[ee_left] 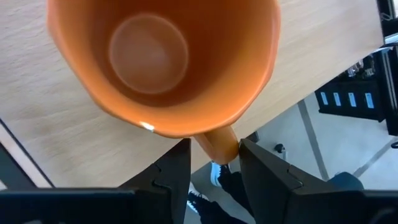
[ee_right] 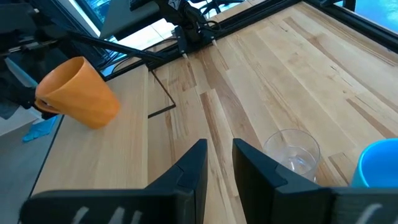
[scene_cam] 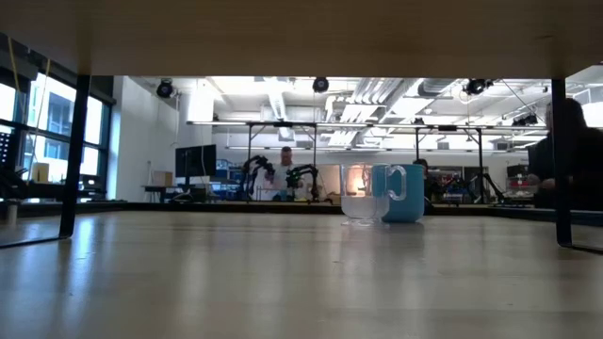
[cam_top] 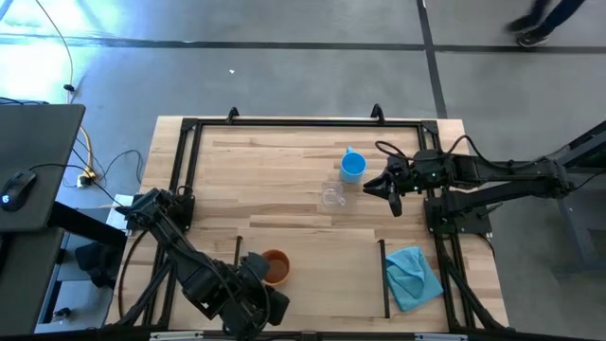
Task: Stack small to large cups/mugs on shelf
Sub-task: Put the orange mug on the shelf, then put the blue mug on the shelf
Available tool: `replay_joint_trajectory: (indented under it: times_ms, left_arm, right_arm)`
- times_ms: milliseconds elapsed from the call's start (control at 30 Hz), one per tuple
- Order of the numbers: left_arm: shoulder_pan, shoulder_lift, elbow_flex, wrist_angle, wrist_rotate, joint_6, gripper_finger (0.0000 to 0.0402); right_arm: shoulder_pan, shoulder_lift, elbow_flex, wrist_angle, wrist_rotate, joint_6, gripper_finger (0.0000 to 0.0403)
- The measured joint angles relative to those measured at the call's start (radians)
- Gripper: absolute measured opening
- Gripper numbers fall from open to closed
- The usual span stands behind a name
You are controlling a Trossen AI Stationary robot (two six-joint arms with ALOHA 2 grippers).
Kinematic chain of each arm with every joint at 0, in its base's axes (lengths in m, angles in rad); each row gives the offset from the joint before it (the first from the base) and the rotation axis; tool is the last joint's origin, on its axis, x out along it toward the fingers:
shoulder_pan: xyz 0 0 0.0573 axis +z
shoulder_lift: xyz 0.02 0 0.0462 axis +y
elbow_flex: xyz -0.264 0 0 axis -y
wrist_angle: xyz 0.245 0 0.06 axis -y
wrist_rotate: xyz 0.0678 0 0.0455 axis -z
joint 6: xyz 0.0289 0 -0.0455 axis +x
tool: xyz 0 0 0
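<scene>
The orange mug [cam_top: 275,267] hangs tilted over the left end of the shelf [cam_top: 322,275], a pale panel between two thin black strips. My left gripper [cam_top: 259,277] is shut on it. The right wrist view also shows the orange mug [ee_right: 78,93]. The blue mug [cam_top: 352,167] stands upright on its base toward the far right. The clear glass cup [cam_top: 331,197] stands just nearer than it. In the low view the glass cup [scene_cam: 358,196] and blue mug [scene_cam: 400,193] stand side by side. My right gripper [cam_top: 391,192] hovers open, right of both, touching nothing. My left gripper [ee_left: 214,155] pinches the orange mug's handle [ee_left: 219,142] between its two fingers, coming from the table's near-left side. The mug's open mouth [ee_left: 149,56] faces back at the wrist. The mug looks lifted clear of the wood and tilted.
A teal cloth [cam_top: 414,275] lies right of the shelf near the near-right corner. A black metal frame [cam_top: 189,128] runs along the table's far and side edges. Bare striped wood [cam_top: 275,180] lies between the mugs and the left side.
</scene>
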Motion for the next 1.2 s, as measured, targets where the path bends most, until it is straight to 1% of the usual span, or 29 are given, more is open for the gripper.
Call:
replay_joint_trajectory:
  times_ms: [367,467,533,633,767,867,1100,1200]
  left_arm:
    - [0.0,0.0,0.0,-0.021,0.005,-0.001,0.0124]
    - [0.0,0.0,0.002,-0.013,-0.031,0.001,0.0124]
    - [-0.002,0.0,0.025,-0.021,-0.063,0.014,0.0124]
    - [-0.007,0.0,0.076,-0.028,-0.141,0.051,0.0124]
    - [-0.007,-0.001,0.171,-0.125,-0.209,0.078,0.0124]
    - [-0.006,-0.002,0.22,-0.202,-0.22,0.079,0.0124]
    - [-0.002,-0.011,0.222,-0.198,-0.218,0.143,0.0124]
    - [0.01,-0.011,0.221,-0.198,-0.233,0.18,0.0124]
  right_arm:
    - [0.0,0.0,0.0,0.002,0.0,0.007,0.0067]
    - [0.0,0.0,0.0,0.005,0.0,0.015,0.0067]
    - [0.0,0.0,0.0,0.01,-0.009,0.018,0.0067]
    - [0.0,0.0,0.0,0.015,-0.033,0.019,0.0067]
    - [0.0,0.0,0.0,0.016,-0.043,0.026,0.0067]
    - [0.0,0.0,0.0,0.016,-0.045,0.026,0.0067]
    - [0.0,0.0,0.0,0.009,-0.046,0.049,0.0067]
    - [0.0,0.0,0.0,-0.006,-0.046,0.102,0.0067]
